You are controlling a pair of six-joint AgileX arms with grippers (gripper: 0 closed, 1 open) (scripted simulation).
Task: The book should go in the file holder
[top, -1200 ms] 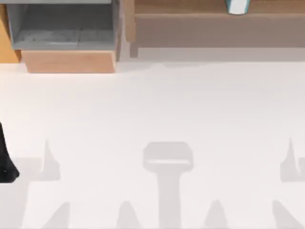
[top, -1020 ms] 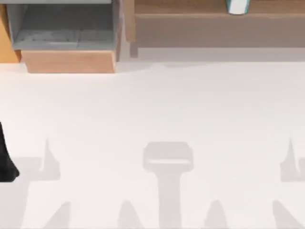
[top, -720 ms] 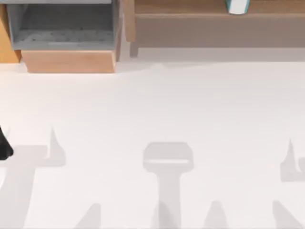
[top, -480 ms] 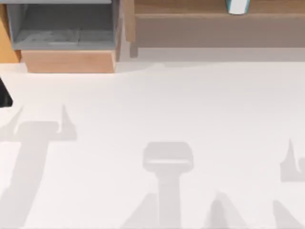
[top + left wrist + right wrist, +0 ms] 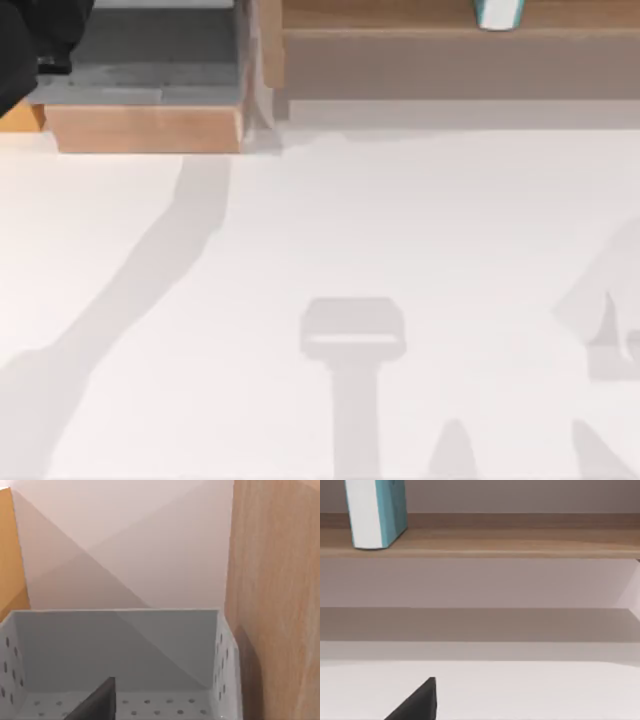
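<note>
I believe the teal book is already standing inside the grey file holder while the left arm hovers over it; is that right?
Not quite. The book stands on the long wooden shelf at the table's far right, as the top view and right wrist view show. The file holder at far left holds no book, and the left arm is indeed over it.

From my right wrist, the book (image 5: 376,512) stood upright on the wooden shelf (image 5: 520,542) above the white table (image 5: 530,690).
</note>
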